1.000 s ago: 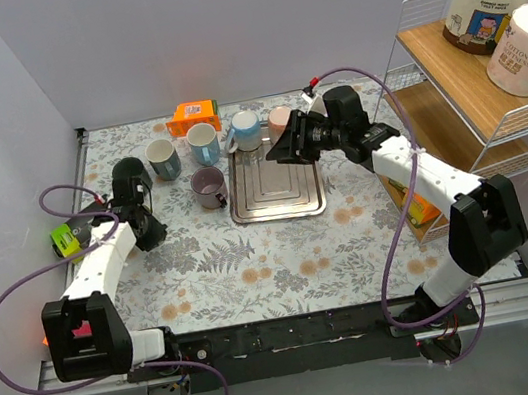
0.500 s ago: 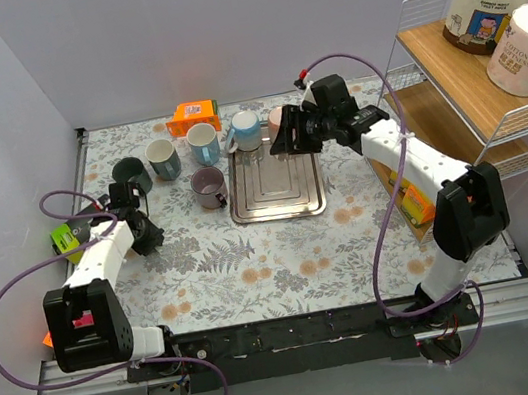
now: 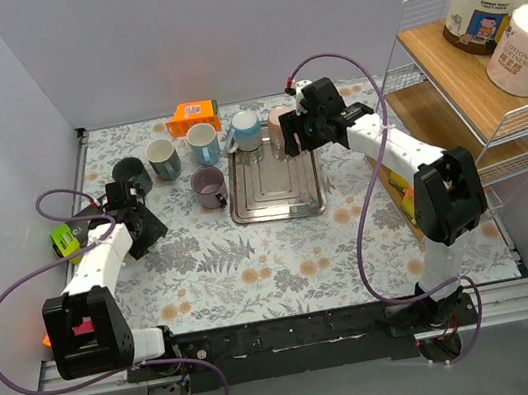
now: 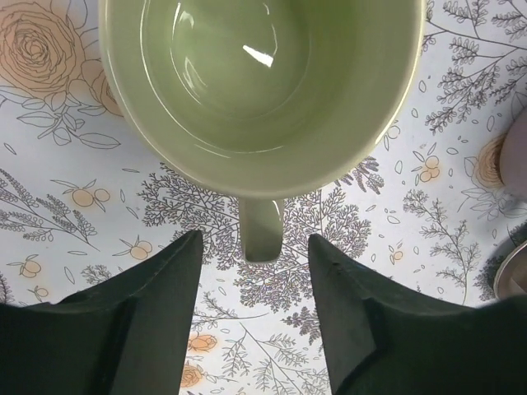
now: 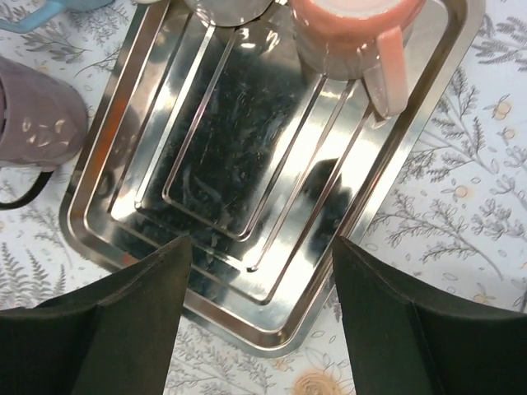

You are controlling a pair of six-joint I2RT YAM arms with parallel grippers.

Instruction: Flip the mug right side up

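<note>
A pale green mug (image 3: 128, 173) stands upright at the far left of the table, its handle (image 4: 262, 230) pointing at my left gripper. My left gripper (image 4: 254, 240) is open and empty just short of that handle, also seen in the top view (image 3: 131, 195). A pink mug (image 5: 354, 37) stands in the far right corner of the steel tray (image 5: 247, 156). My right gripper (image 5: 262, 247) is open and empty over the tray, just near of the pink mug (image 3: 278, 120) in the top view (image 3: 295, 140).
A white-blue mug (image 3: 246, 130) is on the tray's far left. A blue mug (image 3: 202, 144), a teal mug (image 3: 162, 159) and a purple mug (image 3: 208, 187) stand left of the tray. An orange box (image 3: 193, 116) is at the back. A wire shelf (image 3: 471, 102) stands at the right.
My left gripper has opened just short of the pale green mug's handle. My right arm has swung left, its gripper staying by the pink mug.
</note>
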